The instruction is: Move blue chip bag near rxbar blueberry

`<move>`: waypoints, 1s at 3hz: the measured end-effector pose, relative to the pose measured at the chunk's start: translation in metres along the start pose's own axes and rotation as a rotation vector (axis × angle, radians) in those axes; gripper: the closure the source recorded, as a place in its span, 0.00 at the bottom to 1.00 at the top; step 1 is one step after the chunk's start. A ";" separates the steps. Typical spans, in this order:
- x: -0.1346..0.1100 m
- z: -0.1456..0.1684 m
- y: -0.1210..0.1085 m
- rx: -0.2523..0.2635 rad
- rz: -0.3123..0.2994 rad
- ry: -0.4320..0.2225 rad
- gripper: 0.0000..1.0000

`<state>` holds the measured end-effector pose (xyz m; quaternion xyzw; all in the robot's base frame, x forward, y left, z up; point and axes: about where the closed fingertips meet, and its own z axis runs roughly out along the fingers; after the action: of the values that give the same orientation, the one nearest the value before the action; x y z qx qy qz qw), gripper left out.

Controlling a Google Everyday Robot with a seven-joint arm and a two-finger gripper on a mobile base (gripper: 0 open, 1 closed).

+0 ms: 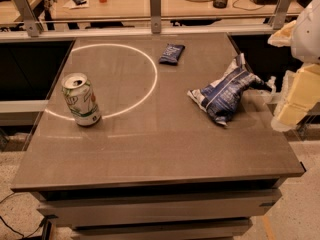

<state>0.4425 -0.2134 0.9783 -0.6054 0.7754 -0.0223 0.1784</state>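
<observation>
In the camera view, the blue chip bag lies crumpled on the right half of the table, slanting from its near-left corner up to a dark, pinched far-right end. The rxbar blueberry rests flat near the far edge, just outside the far-right arc of a pale ring marked on the tabletop. The two are apart, with bare table between them, so by my reading the move is not yet made: the bag has to travel left and farther away before it sits beside the bar. The gripper is at the right edge of the table, above and to the right of the bag, with its cream fingers in view. It is wide open, not clamped on the foil. A green-and-white can stands upright on the near-left arc of the ring, well away from both. The arm is cut off by the right border, so its upper part and the robot's base are unseen.
</observation>
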 end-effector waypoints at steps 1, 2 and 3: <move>-0.005 0.009 -0.012 0.032 0.045 -0.072 0.00; -0.008 0.026 -0.032 0.070 0.085 -0.147 0.00; -0.010 0.048 -0.045 0.109 0.115 -0.205 0.00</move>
<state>0.5014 -0.2068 0.9472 -0.5482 0.7842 0.0077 0.2905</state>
